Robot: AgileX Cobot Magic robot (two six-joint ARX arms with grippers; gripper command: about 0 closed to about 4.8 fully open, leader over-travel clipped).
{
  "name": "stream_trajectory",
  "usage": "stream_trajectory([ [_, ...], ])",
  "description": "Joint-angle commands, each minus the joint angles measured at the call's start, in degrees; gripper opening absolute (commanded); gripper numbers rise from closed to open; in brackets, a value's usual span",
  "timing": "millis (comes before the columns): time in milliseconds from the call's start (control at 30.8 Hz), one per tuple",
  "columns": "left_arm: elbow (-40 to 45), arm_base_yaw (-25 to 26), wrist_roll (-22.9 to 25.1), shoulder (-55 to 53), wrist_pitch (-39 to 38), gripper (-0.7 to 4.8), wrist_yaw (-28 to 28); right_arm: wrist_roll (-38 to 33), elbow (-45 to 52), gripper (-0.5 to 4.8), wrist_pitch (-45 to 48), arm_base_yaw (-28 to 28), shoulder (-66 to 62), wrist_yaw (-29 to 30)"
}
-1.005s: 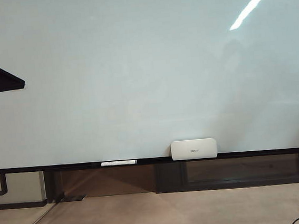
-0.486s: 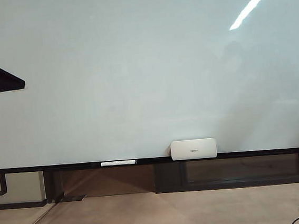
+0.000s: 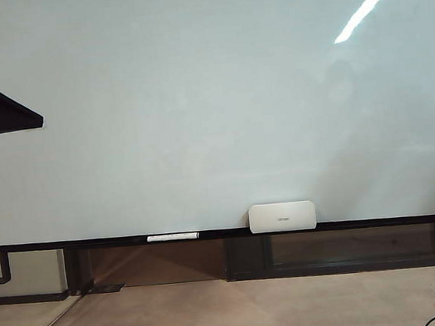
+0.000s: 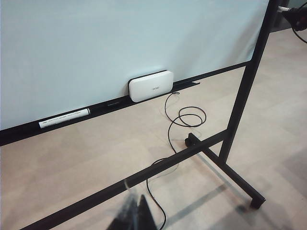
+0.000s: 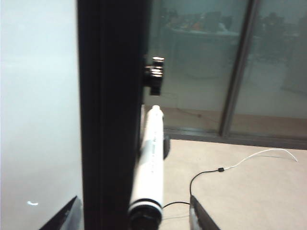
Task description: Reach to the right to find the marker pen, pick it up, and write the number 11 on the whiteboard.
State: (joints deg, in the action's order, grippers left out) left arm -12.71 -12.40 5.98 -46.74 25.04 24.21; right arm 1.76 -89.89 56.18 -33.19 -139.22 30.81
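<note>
Left claw shows only as dark blurred tips above the floor; they are together. Whiteboard carries no marks. Right claw stands apart beside the board's dark right edge, the marker pen between its fingers, unclamped.

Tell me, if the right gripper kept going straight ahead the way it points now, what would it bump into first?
Probably the marker pen, which stands between the open right gripper's fingertips and runs away from the camera beside the whiteboard's dark frame post. Depth is hard to judge.
</note>
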Motion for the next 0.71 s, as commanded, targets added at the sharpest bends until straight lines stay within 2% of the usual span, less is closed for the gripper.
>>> stream_trajectory([
  [32,-0.22,-0.04,0.02,-0.09,0.76,-0.06,0.20,-0.26,-1.55,2.76,-0.02,0.07,-0.02,-0.66],
  [713,-0.22,-0.04,0.00,-0.09,0.94,-0.06,0.04,0.09,-4.42,2.61,-3.52,1.18,-0.61,-1.92],
])
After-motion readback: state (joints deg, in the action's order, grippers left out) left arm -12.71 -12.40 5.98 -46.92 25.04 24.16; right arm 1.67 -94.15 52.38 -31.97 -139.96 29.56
